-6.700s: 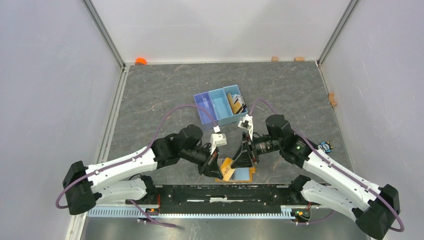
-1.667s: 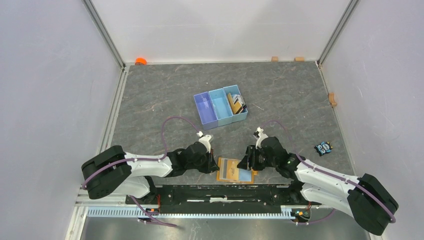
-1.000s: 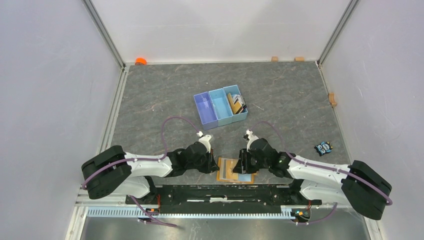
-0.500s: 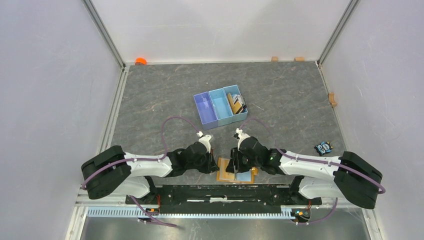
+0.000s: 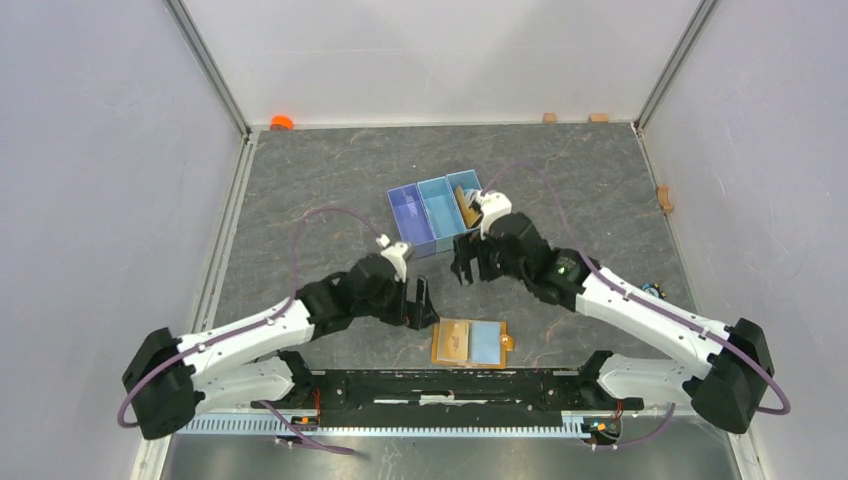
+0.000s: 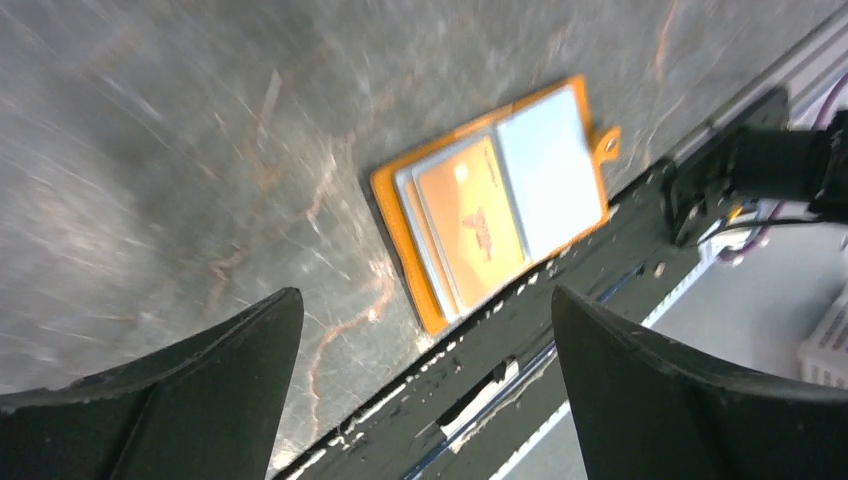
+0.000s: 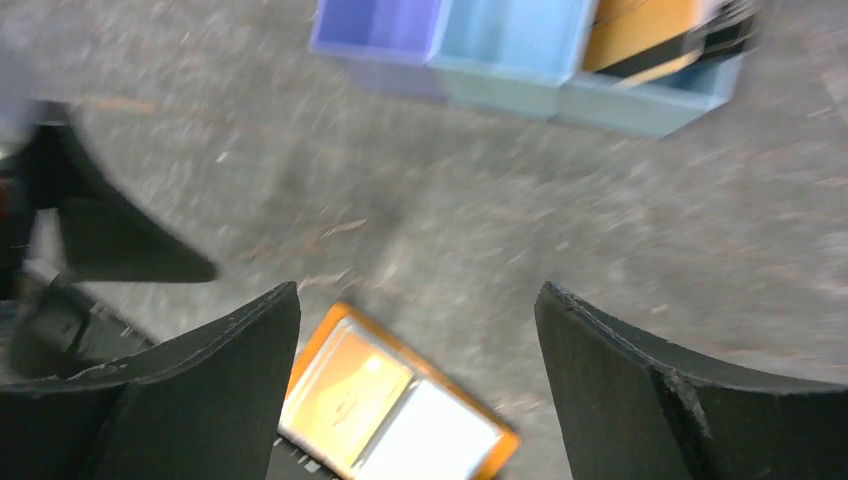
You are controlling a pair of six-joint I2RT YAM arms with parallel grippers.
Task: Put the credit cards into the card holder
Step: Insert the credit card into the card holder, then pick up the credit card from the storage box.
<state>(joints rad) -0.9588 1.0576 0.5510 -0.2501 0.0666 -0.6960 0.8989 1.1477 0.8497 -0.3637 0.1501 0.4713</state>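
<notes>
The orange-tan card holder (image 5: 470, 343) lies open near the table's front edge, with a gold credit card (image 5: 454, 341) on its left panel and a light-blue panel on the right. In the left wrist view the card holder (image 6: 498, 202) and its gold card (image 6: 472, 222) lie ahead of my open left gripper (image 6: 425, 300). My left gripper (image 5: 421, 302) hovers just left of the holder, holding nothing. My right gripper (image 5: 468, 267) is open and empty between holder and tray. More credit cards (image 5: 469, 205) stand in the tray's right compartment.
The blue three-compartment tray (image 5: 425, 212) sits mid-table, also in the right wrist view as the tray (image 7: 500, 55) above the card holder (image 7: 395, 415). A black-and-blue gadget (image 5: 652, 290) peeks from behind the right arm. An orange object (image 5: 282, 122) and wooden blocks (image 5: 549, 117) lie by the walls.
Both grippers opened and lifted off the card holder. The right arm swung back toward the tray; the left arm drew back and up to the left. The holder stays open with the gold card.
</notes>
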